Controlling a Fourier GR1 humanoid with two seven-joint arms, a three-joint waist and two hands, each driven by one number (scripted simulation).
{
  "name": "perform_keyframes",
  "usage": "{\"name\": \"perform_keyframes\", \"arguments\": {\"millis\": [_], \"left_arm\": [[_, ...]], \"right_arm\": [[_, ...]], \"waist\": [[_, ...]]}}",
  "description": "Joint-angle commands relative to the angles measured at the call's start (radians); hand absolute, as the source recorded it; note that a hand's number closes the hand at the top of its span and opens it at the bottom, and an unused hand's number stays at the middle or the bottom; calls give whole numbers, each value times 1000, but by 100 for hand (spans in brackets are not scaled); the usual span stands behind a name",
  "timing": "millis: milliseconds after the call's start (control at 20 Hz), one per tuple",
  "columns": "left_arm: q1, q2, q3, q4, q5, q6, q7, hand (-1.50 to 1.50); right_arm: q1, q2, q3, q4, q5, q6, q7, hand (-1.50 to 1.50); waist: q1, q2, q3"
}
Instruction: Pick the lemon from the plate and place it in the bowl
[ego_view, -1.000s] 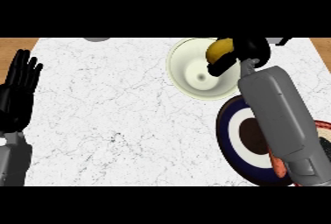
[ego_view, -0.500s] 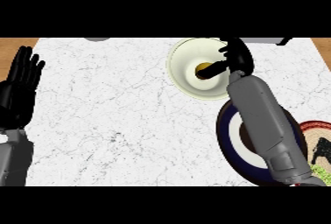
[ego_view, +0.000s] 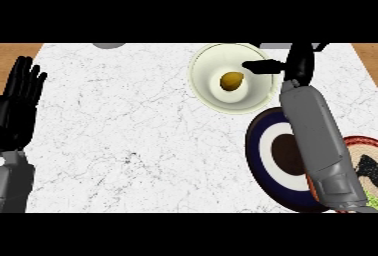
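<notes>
The yellow lemon (ego_view: 232, 81) lies inside the cream bowl (ego_view: 209, 97) at the back of the counter, free of any hand. My right hand (ego_view: 294, 64) hovers at the bowl's right rim with fingers straight and the thumb pointing left over the bowl; it is open and holds nothing. Below the bowl, a dark blue plate (ego_view: 260, 150) with a white ring and brown centre is partly covered by my right forearm. My left hand (ego_view: 20, 102) rests open at the left edge, fingers up.
A second plate (ego_view: 363, 145) with a reddish rim and a black and green pattern on it peeks out at the right edge behind my forearm. A grey object (ego_view: 108, 45) sits at the counter's back edge. White marble counter spreads across the left and middle.
The right hand let go of the lemon, which now lies in the bowl. The hand opened and drew back to the right of the bowl. The left hand stayed still.
</notes>
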Motion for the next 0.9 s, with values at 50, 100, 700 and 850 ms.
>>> {"name": "perform_keyframes", "arguments": {"millis": [50, 100, 700, 850], "left_arm": [[-29, 15, 16, 7, -12, 26, 24, 0], [18, -5, 0, -30, 2, 7, 25, 0], [6, 50, 61, -4, 46, -38, 28, 0], [4, 11, 21, -21, 8, -1, 33, 0]], "right_arm": [[73, -77, -74, -108, -61, -29, -8, -150], [94, -96, -97, -118, -101, 0, -30, -150], [460, -295, -316, -359, -457, 303, -245, -150], [563, -289, -338, -349, -505, 353, -352, -150]], "waist": [[-25, -8, 0], [-16, -7, 0], [-24, -6, 0], [-20, -5, 0]]}}
